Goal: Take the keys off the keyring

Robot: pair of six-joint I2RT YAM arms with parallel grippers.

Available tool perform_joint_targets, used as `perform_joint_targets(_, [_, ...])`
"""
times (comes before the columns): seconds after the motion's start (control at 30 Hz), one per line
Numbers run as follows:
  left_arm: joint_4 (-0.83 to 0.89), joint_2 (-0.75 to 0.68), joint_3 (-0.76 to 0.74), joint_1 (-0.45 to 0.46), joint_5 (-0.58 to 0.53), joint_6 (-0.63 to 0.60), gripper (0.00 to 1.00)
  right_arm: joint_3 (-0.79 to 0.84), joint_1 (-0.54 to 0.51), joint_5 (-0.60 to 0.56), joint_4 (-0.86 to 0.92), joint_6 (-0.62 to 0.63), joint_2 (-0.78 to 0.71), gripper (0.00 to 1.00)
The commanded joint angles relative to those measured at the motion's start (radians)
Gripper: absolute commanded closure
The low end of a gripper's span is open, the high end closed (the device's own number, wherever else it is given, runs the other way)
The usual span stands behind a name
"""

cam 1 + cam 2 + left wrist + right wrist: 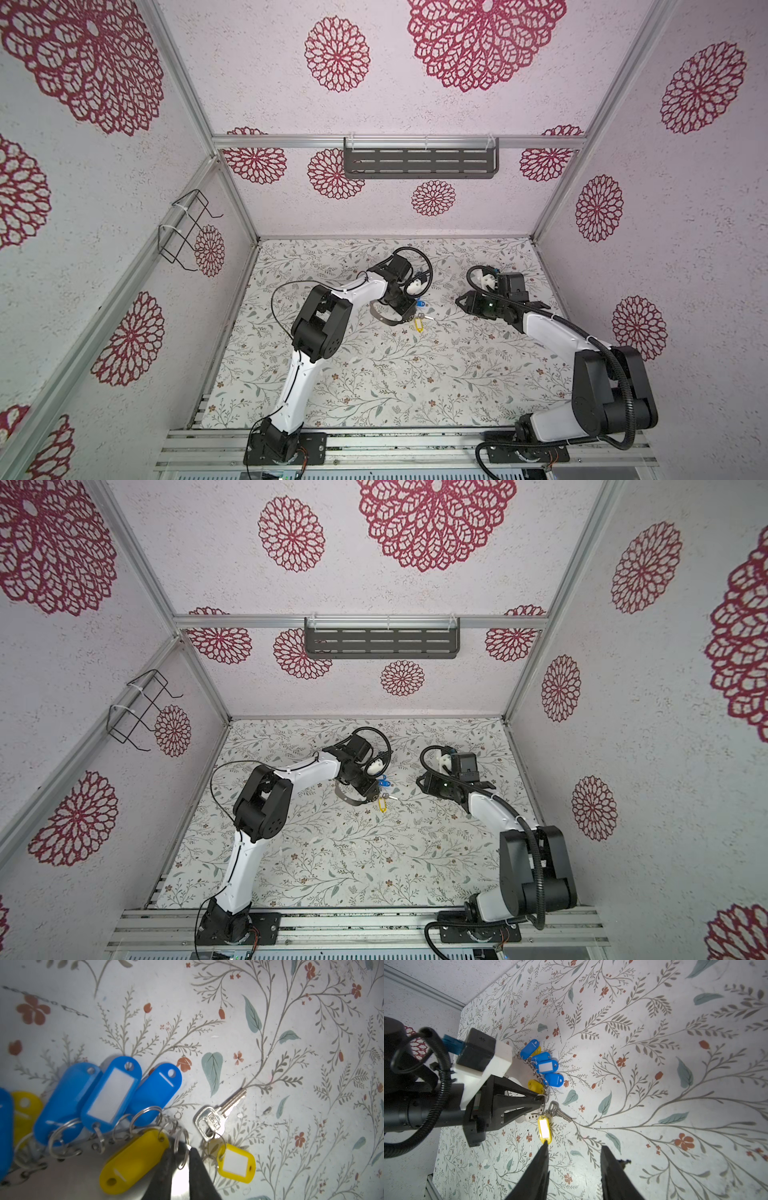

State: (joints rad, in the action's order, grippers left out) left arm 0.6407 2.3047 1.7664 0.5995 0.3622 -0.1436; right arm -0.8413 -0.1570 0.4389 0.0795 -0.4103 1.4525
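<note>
The keyring (72,1178) is a flat grey band with holes along its edge, seen as a dark loop (382,319) in both top views. My left gripper (182,1150) is part open at its rim, beside a small wire loop. The keys are fanned along that rim: blue tags (110,1093) and two yellow tags (133,1159). Another yellow tag (235,1162) with a metal key (218,1115) lies on the table just past the jaws; whether it hangs on the keyring I cannot tell. My right gripper (574,1147) is open above the table, to the right of that yellow tag.
The floral table (374,374) spreads out in front of both arms. A black slotted shelf (419,163) hangs on the back wall and a wire rack (187,228) on the left wall. An aluminium rail (395,440) runs along the front edge.
</note>
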Motion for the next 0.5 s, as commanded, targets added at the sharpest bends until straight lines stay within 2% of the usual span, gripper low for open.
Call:
perform_joint_targets(0.0, [-0.025,0.019,0.001,-0.002,0.036,0.007,0.82,-0.033,0.01,0.018,-0.003,0.026,-0.014,0.58])
perform_joint_targets(0.13, [-0.032,0.025,-0.002,-0.001,0.038,0.012,0.83,-0.036,0.013,0.028,-0.003,0.024,-0.015,0.58])
perform_joint_targets(0.2, [-0.03,0.024,-0.004,-0.001,0.037,0.012,0.87,-0.038,0.015,0.028,-0.001,0.026,-0.017,0.58])
perform_joint_targets(0.3, [-0.03,0.012,-0.016,-0.001,0.042,0.007,1.0,-0.04,0.02,0.031,0.002,0.028,-0.017,0.58])
perform_joint_targets(0.47, [-0.024,-0.03,-0.032,-0.008,0.037,0.013,1.0,-0.038,0.028,0.034,0.003,0.029,-0.024,0.58])
